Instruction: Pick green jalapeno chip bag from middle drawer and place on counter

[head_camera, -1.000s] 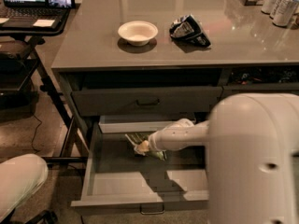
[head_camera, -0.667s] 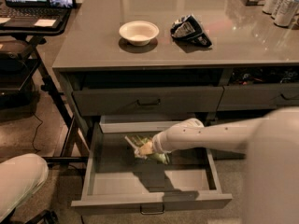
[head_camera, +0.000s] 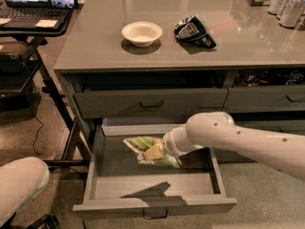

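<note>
the middle drawer [head_camera: 155, 206] is pulled open at the front. above its pale floor the tool [head_camera: 159, 151] pinches the green jalapeno chip bag [head_camera: 142, 145], which hangs over the drawer with its shadow lying apart below. farther back, the surface [head_camera: 95, 46] carries a white bowl [head_camera: 141, 33] and, just beside it, a black-and-white snack bag [head_camera: 193, 31].

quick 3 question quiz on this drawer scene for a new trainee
1. True or false: the green jalapeno chip bag lies on the counter.
2. What lies next to the white bowl on the counter? A) black-and-white snack bag B) laptop C) mug
3. Short answer: where is the gripper?

Key: 1. False. 2. A. 3. Above the open middle drawer, at the chip bag.
</note>
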Controlling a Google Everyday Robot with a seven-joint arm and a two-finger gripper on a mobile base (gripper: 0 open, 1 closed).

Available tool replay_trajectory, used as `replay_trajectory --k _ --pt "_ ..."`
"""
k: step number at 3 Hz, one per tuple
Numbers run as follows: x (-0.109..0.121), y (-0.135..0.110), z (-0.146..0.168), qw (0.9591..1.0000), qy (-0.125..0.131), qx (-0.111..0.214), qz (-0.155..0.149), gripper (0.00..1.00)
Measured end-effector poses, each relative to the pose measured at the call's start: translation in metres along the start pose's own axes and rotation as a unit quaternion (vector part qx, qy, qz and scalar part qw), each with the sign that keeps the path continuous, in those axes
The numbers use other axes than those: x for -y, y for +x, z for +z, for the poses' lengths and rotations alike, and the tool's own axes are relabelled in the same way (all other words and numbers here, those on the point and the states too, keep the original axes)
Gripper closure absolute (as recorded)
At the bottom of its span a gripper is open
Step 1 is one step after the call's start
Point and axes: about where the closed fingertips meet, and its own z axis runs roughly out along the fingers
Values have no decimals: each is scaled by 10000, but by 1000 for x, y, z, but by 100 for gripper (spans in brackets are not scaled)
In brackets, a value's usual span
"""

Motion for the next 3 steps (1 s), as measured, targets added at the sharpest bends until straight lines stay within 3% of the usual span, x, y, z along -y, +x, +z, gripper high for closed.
replay_trajectory --k 1,3 --pt "-9 -23 -77 9984 382 225 -337 100" --pt "13 -104 -200 9877 1188 905 -453 100"
